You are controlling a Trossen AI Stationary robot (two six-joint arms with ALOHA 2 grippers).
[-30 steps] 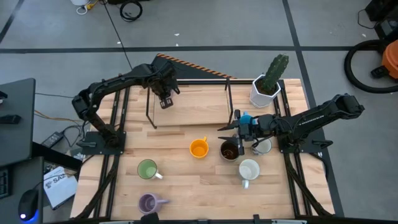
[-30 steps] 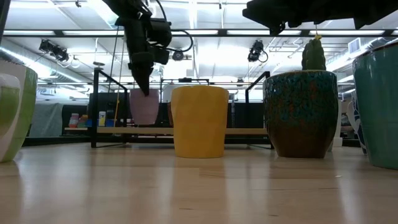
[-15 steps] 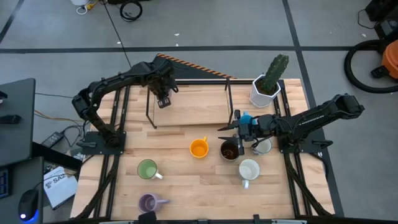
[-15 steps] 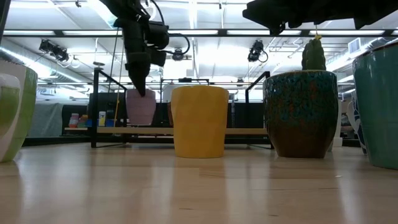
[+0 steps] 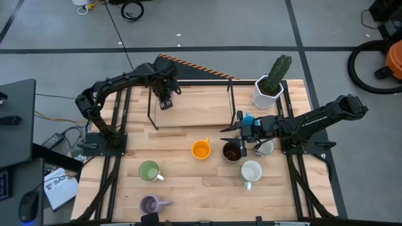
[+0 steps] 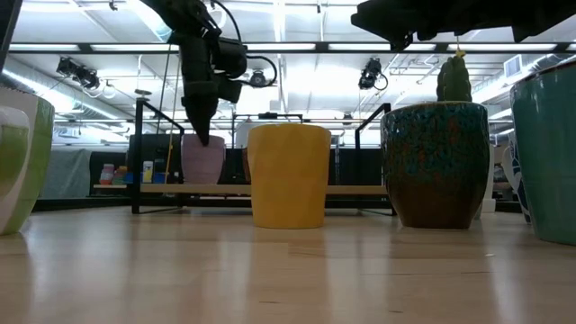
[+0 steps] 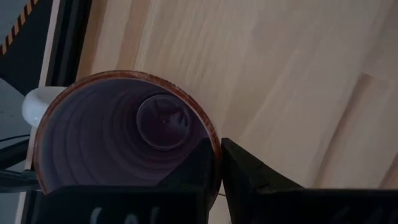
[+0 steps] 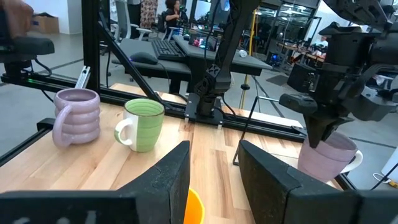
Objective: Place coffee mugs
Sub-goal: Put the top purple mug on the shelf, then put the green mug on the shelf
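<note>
Over the raised shelf at the bench's far side, the left gripper has its jaws closed on a purple mug's rim, one finger inside. A pinch this thin could slip or tip the mug on release (it seems barely seated). The right gripper waits half open above the brown mug.

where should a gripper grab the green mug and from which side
Pinch the rim of the green mug from straight above, one finger inside, opposite its handle. It stands upright with its mouth open and bare table around it, so nothing blocks a vertical approach.
</note>
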